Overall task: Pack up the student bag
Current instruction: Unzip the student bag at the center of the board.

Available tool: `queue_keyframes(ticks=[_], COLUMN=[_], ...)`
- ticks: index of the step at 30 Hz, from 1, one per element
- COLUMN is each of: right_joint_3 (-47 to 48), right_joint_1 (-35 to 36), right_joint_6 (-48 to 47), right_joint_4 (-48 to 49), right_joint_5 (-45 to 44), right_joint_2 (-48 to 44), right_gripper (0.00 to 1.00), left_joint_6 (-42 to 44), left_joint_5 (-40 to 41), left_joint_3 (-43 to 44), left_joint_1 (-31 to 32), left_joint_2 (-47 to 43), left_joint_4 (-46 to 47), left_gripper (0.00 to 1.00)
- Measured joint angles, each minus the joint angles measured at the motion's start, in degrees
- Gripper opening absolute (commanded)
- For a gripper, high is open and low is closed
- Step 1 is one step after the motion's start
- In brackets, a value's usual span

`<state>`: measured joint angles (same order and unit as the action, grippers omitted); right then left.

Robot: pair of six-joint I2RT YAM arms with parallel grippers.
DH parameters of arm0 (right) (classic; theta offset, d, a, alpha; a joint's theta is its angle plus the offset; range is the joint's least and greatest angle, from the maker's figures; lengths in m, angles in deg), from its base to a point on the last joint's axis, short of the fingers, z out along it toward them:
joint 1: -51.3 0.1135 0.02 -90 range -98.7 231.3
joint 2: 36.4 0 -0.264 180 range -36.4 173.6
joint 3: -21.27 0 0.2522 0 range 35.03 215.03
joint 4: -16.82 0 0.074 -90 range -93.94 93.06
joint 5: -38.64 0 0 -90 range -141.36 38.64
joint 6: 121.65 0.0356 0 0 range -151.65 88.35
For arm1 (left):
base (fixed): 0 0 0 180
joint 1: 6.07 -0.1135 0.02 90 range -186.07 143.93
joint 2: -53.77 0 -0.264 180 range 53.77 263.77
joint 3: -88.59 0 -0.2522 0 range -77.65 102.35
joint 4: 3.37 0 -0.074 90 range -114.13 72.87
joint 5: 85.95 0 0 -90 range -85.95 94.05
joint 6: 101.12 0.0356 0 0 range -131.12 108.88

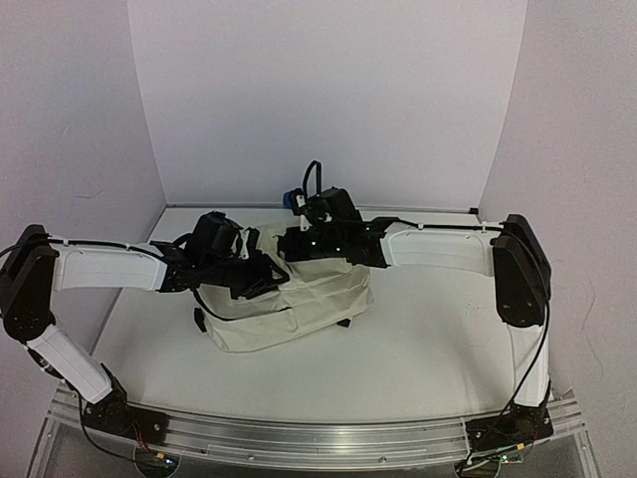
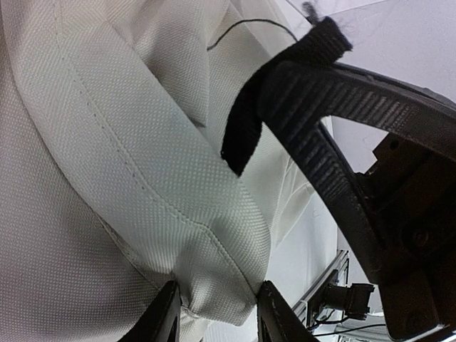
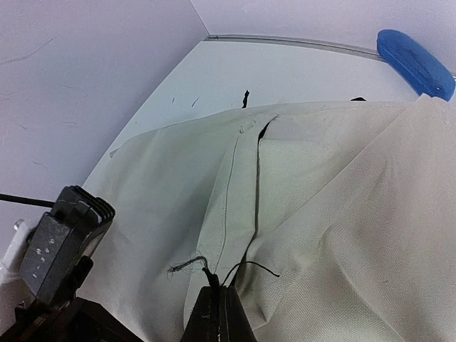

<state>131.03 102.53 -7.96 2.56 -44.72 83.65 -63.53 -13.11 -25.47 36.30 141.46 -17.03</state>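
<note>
The student bag [image 1: 304,299], cream fabric with black straps, lies in the middle of the table. My left gripper [image 1: 261,276] is at its upper left; in the left wrist view its fingers [image 2: 162,313] are closed on a stitched fold of the cream bag [image 2: 107,178]. My right gripper [image 1: 297,245] is at the bag's top; in the right wrist view [image 3: 221,313] its jaws are pressed together on a frayed black tab at the end of the zipper line [image 3: 256,185]. The left wrist view shows that tab [image 2: 246,128] in the right fingers [image 2: 335,92].
A blue object [image 1: 296,200] lies behind the bag near the back wall, also in the right wrist view [image 3: 417,63]. White walls close in the table on three sides. The left arm's wrist [image 3: 64,242] is close to the right gripper.
</note>
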Motion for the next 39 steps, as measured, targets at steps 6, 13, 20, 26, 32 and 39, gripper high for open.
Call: queue_keyframes(ticks=[6,13,20,26,32,39], right_joint_3=[0.0,0.0,0.0,0.3,1.8,3.2], right_joint_1=[0.0,0.0,0.0,0.2,0.4,0.5], right_joint_6=[0.2,0.4,0.4,0.6,1.0,2.2], right_joint_4=[0.0,0.0,-0.4,-0.9,-2.1,-3.5], right_joint_5=[0.0,0.0,-1.2,-3.5,-5.0,-5.3], right_joint_2=[0.0,0.0,0.0,0.1,1.0,2.4], right_gripper=[0.00,0.00,0.00,0.00,0.00,0.00], left_joint_6=[-0.2,0.2,5.0,10.5,12.6,13.0], left_joint_5=[0.5,0.5,-2.0,-4.4,-6.7,-6.9], left_joint_3=[0.9,1.8,2.9,4.7,4.6,3.0], left_joint_1=[0.1,0.1,0.5,3.4,5.8,5.9], left_joint_2=[1.4,3.4,4.0,4.8,4.7,3.8], left_joint_4=[-0.1,-0.1,-1.4,-4.3,-5.5,-6.8], left_gripper=[0.07,0.00,0.00,0.00,0.00,0.00])
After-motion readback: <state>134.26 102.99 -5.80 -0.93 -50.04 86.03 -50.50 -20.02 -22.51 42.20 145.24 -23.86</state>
